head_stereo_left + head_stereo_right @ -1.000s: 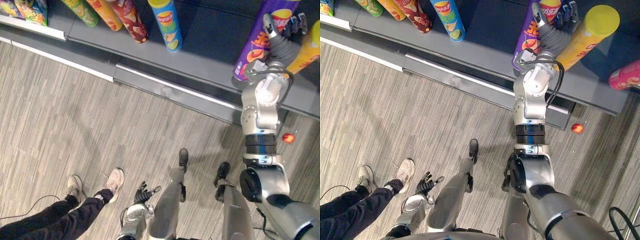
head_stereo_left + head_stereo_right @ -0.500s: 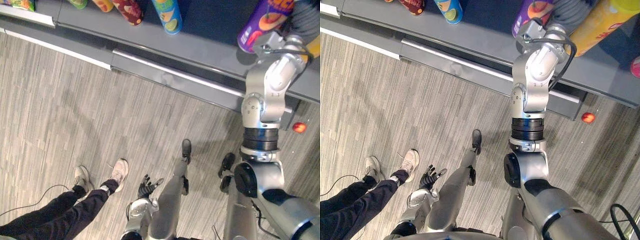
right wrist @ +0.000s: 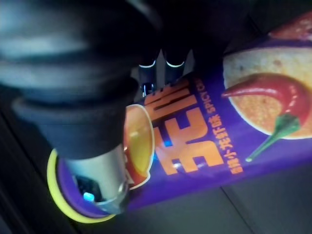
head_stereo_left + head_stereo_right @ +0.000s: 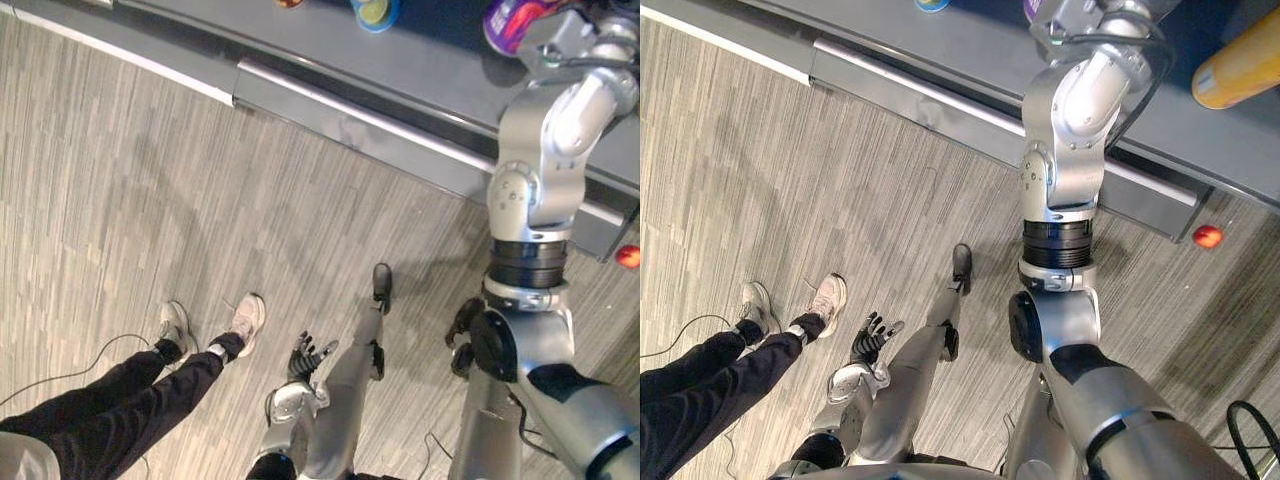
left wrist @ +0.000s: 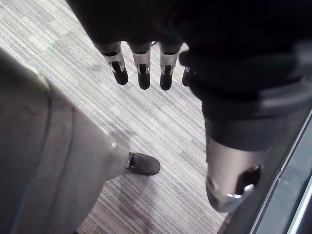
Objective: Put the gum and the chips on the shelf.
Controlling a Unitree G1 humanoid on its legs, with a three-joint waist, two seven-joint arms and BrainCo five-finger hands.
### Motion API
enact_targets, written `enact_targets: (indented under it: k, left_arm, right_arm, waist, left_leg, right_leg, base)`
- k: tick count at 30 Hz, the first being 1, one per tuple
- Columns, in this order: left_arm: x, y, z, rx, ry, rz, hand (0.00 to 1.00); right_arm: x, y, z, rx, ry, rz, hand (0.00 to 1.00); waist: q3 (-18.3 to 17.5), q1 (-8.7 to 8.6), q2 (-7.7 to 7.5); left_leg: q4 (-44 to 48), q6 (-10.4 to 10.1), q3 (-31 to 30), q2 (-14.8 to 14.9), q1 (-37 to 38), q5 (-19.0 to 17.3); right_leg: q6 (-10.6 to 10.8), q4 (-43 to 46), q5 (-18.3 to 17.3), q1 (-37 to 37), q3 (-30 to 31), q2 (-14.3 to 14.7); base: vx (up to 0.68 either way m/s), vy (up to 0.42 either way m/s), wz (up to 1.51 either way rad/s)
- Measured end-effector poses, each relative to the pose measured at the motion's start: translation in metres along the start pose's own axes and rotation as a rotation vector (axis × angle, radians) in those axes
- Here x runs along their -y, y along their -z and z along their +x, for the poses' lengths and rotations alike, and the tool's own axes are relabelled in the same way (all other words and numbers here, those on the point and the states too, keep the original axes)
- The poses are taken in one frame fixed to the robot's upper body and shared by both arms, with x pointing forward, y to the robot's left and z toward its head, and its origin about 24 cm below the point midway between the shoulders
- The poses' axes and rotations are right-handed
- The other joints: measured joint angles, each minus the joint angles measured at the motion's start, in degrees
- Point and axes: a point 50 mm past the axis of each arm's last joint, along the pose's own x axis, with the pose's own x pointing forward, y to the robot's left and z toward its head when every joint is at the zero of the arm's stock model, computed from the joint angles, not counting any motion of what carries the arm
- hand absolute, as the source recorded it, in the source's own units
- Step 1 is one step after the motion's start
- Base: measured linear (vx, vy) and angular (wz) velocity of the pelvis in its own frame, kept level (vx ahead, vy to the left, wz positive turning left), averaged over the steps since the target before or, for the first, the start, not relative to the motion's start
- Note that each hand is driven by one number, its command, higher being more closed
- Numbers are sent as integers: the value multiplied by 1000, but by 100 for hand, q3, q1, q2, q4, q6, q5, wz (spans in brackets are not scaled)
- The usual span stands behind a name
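Purple yellow-rimmed chips can: right hand fingers stay clasped round it, now deeper over the grey shelf, just lifted; left hand hangs slack.

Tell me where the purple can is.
At the left eye view's top right, the purple can is just above the shelf, gripped by the right hand.

floor: grey wood-grain planks | shelf: dark grey, silver-edged base, far side
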Motion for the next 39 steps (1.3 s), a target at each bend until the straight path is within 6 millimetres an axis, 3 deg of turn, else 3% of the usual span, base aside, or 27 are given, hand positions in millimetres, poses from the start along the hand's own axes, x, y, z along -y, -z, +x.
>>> enact_targets:
  k: [6, 11, 17, 20, 31, 33, 39]
  left_arm:
    - [2, -4, 0, 19, 7, -4, 0]
    - [3, -6, 0, 25, 12, -3, 0]
    - [6, -10, 0, 40, 22, -38, 0]
    - [6, -11, 0, 42, 21, -39, 0]
    - [5, -12, 1, 53, 13, -44, 0]
    - [5, -13, 1, 61, 12, -47, 0]
    - [5, -15, 1, 69, 9, -85, 0]
  right_arm:
    - [6, 2, 3, 0, 13, -30, 100]
    - [11, 1, 8, 10, 20, -59, 100]
    - [6, -4, 12, 31, 14, -48, 100]
    - [7, -4, 12, 30, 23, -48, 100]
    - [5, -5, 12, 33, 33, -40, 100]
    - [3, -7, 13, 44, 33, -33, 100]
    - [0, -11, 14, 64, 35, -19, 100]
  waist:
    - [0, 18, 0]
    - [0, 130, 0]
    - [-1, 127, 1]
    - [-1, 132, 1]
    - [-2, 161, 2]
    - [-2, 172, 2]
    - [-2, 248, 2]
  left_leg:
    - [-1, -58, 29, -13, -118, -48]
    - [1, 21, 132, -37, -208, 58]
    - [0, -47, 121, -38, -391, 156]
    - [-2, -183, 149, -39, -503, 14]
    - [-1, -147, 317, -55, -670, 30]
    - [0, -59, 315, -63, -785, 114]
    - [1, -116, 282, -73, -880, 297]
  right_leg:
    - [0, 8, 0, -123, 9, -18]
    - [-1, 110, -1, -296, 83, -39]
    - [-5, 99, -4, -457, 89, -43]
    - [-5, 135, -3, -586, 115, -56]
    - [-5, 213, -3, -823, 192, -92]
    - [-5, 280, -4, -980, 238, -91]
    - [-17, 305, -45, -1089, 321, -88]
  base:
    - [0, 0, 0]
    - [4, 1, -1]
    - [4, 2, 2]
    - [-7, 8, 1]
    - [13, 9, 0]
    - [31, -6, 2]
    - [10, -27, 3]
